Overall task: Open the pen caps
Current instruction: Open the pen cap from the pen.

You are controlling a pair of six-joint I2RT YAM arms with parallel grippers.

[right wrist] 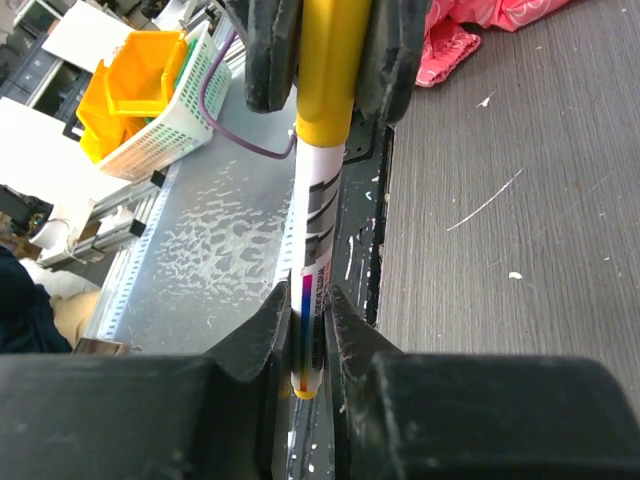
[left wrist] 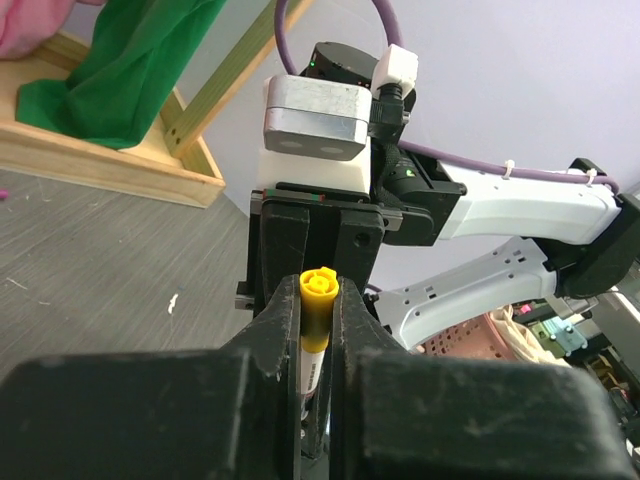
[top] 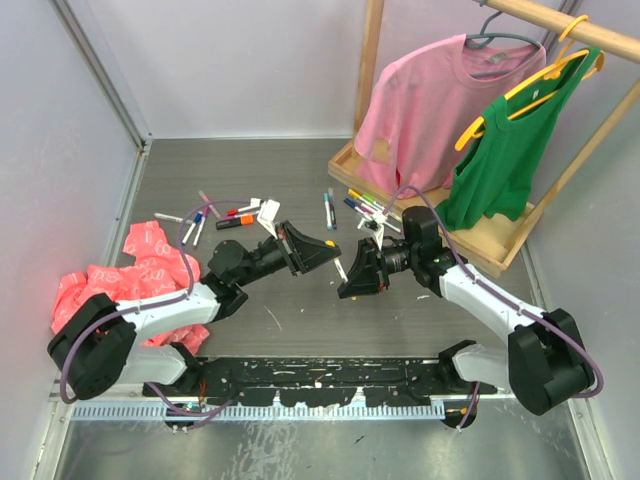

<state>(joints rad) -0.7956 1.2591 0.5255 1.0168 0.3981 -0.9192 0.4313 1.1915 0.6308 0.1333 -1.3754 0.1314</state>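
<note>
Holding one pen (right wrist: pixel 318 200) up above the middle of the counter (top: pixel 300 180), we have our left fingers (left wrist: pixel 275 330) clamped on its yellow cap (left wrist: pixel 318 295). Our right fingers (right wrist: pixel 262 335) are pinched shut on the white barrel near its other end, with the cap seated on it.

Yellow cap (right wrist: pixel 325 100): smooth, glossy plastic. The pen (right wrist: pixel 318 200) barrel is slick white plastic. Fingers (right wrist: pixel 262 340) are matt black plastic. The table (top: pixel 240 170) is matt and wood-grained, the rack (top: pixel 490 245) bare wood, and the shirts (top: pixel 430 110) soft cloth.
</note>
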